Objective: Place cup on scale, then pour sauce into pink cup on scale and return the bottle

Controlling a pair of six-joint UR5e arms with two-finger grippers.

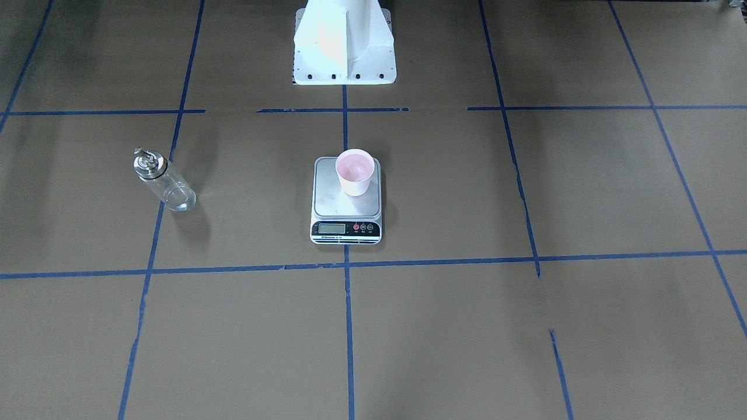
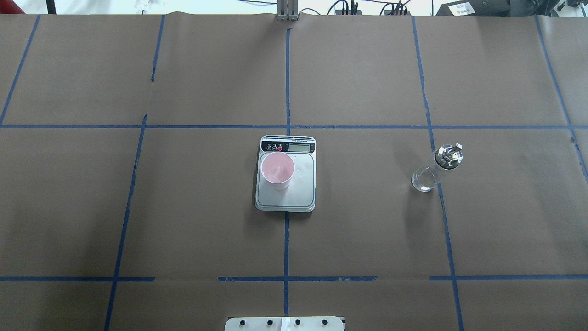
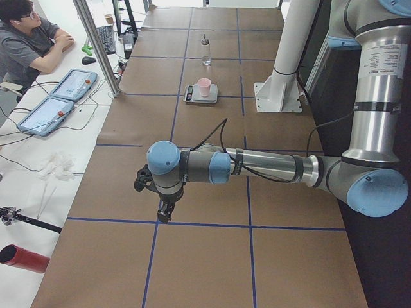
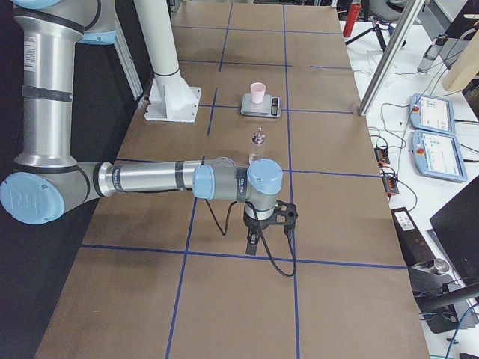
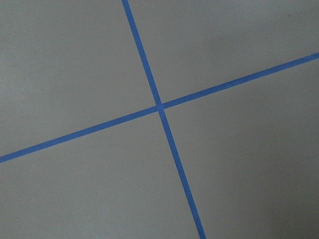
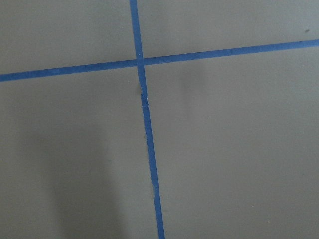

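The pale pink cup [image 2: 277,170] stands upright on the scale [image 2: 298,195], on the left part of its silver plate, close to the black display strip. It also shows in the front-facing view [image 1: 355,171] on the scale [image 1: 332,201]. The clear glass bottle [image 2: 434,171] with its silver cap stands upright on the table to the right, apart from the scale; the front-facing view shows it at the left [image 1: 164,181]. My left gripper [image 3: 164,212] and right gripper [image 4: 251,245] hang over bare table at the far ends; both are open.
Brown paper with blue tape lines covers the table [image 2: 367,230]. The white robot base [image 1: 344,46] stands in front of the scale. A person [image 3: 29,45], tablets [image 3: 58,99] and cables lie beyond the table's far edge. Both wrist views show only paper and tape crossings.
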